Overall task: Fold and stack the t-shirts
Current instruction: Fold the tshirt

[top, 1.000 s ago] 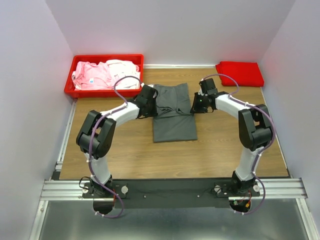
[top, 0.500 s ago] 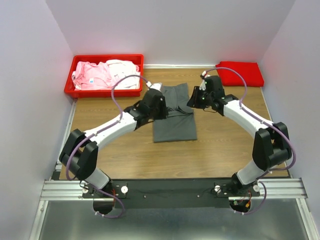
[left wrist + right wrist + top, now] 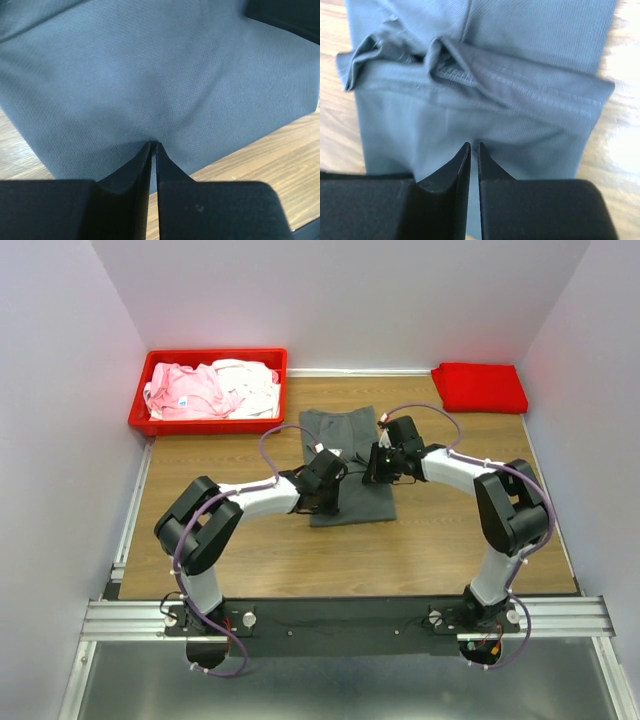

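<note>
Cloth pinched: my left gripper (image 3: 152, 147) and right gripper (image 3: 470, 146) each clamp the dark grey shirt (image 3: 340, 430) on the table (image 3: 250, 560).

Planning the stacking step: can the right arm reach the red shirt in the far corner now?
Probably yes: nothing lies between the right gripper and red shirt, but its jaws pinch the dark grey shirt.

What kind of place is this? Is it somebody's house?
Probably not a house. It looks like a robot test booth: plain white walls box in a small wooden table, two arms are bolted to a metal rail, and a grey shirt lies between them.
</note>
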### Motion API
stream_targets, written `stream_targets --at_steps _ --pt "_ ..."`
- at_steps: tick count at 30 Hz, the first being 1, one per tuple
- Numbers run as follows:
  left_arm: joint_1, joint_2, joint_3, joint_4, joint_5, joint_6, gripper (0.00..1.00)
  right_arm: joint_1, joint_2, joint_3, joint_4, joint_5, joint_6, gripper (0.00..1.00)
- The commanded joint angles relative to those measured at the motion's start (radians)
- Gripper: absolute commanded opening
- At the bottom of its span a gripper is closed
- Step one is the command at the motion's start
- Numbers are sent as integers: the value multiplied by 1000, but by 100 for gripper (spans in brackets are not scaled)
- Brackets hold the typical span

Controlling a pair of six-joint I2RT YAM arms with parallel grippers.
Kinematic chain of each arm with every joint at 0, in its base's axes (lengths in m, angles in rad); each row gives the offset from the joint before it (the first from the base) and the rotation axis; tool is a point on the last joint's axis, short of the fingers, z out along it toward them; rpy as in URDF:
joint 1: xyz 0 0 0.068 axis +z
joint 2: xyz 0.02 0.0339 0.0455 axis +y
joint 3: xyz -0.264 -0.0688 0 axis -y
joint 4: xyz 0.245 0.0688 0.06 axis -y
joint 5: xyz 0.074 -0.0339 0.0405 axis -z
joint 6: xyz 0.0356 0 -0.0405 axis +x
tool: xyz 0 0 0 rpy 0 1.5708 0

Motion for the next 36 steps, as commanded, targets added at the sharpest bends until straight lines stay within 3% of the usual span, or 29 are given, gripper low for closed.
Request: stream_targets --at_steps 1,9,13,15,23,30,36 --pt "-8 12 -41 0 47 14 14 2 66 47 41 26 -12 16" --pt "-9 -10 -103 -2 51 23 15 -28 186 228 16 117 -94 17" --pt "-9 -33 -132 -2 56 30 14 -45 272 459 -24 172 -112 18" --pt "-11 -48 -150 -3 54 34 14 -45 257 501 -76 127 -111 18" --pt "-11 -212 -261 43 57 3 15 14 50 231 -68 -275 -97 22" --pt "-11 -223 -293 66 65 -5 15 126 5 -36 149 -358 9 22" --pt "-11 -221 -300 72 76 -11 15 145 108 -36 275 -352 35 21"
